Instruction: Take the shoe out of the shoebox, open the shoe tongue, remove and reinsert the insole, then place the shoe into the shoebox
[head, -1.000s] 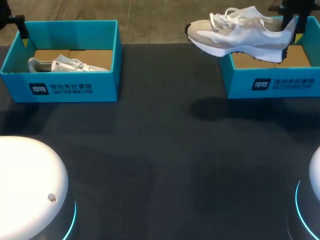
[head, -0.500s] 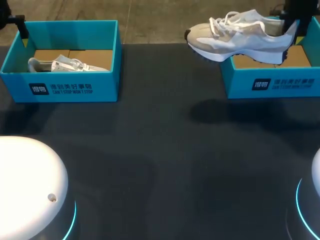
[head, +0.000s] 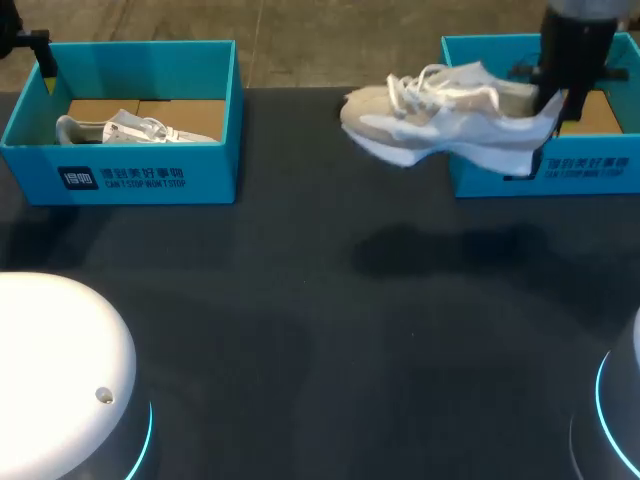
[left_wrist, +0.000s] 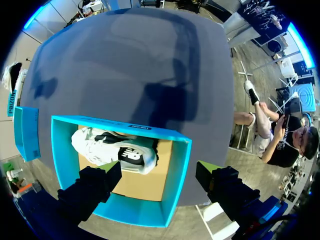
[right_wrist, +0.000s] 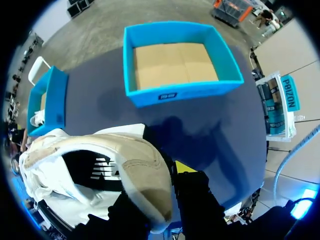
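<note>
A white and beige shoe (head: 440, 115) hangs in the air, its toe out over the dark table and its heel in front of the right teal shoebox (head: 600, 165). My right gripper (head: 555, 105) is shut on its heel. In the right wrist view the heel collar (right_wrist: 135, 170) sits between the fingers of that gripper (right_wrist: 167, 187), and the right box (right_wrist: 180, 91) lies empty beyond. My left gripper (left_wrist: 157, 175) hovers open above the left shoebox (left_wrist: 177, 165), which holds a second white shoe (left_wrist: 112, 150). The head view shows this gripper (head: 47, 75) at the box's far left corner.
The left shoebox (head: 120, 170) with its shoe (head: 130, 128) stands at the table's back left. Dark tabletop (head: 320, 330) stretches between and in front of the two boxes. Both arm bases sit at the near corners.
My right arm has carried the shoe left and lower, from above the right box's left wall to out over the table. The left arm has stayed put.
</note>
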